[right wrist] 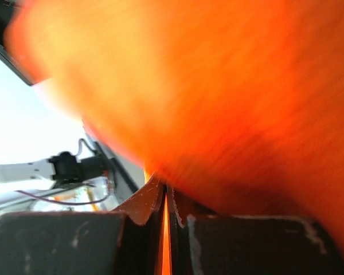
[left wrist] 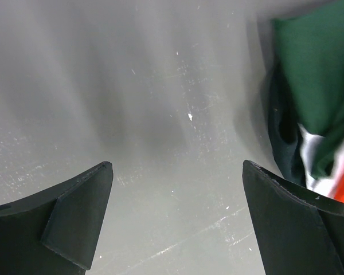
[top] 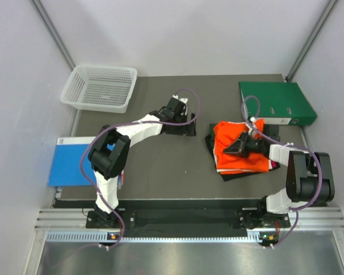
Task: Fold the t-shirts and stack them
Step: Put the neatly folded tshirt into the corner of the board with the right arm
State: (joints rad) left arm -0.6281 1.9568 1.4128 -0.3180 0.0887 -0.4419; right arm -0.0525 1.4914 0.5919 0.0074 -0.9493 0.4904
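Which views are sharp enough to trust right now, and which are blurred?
Top external: sharp, evenly lit, orange shirt clearly outlined. Left wrist: table sharp, streaked by soft shadows, fingers crisp. Right wrist: orange shirt fills the frame out of focus; background at left washed out white.

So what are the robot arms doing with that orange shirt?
The right claw is pinched shut on the orange t-shirt, which lies on top of a small pile of darker clothes on the right side of the table. The left claw is open over bare table near the middle, holding nothing. The orange shirt looks rumpled, not neatly folded yet.
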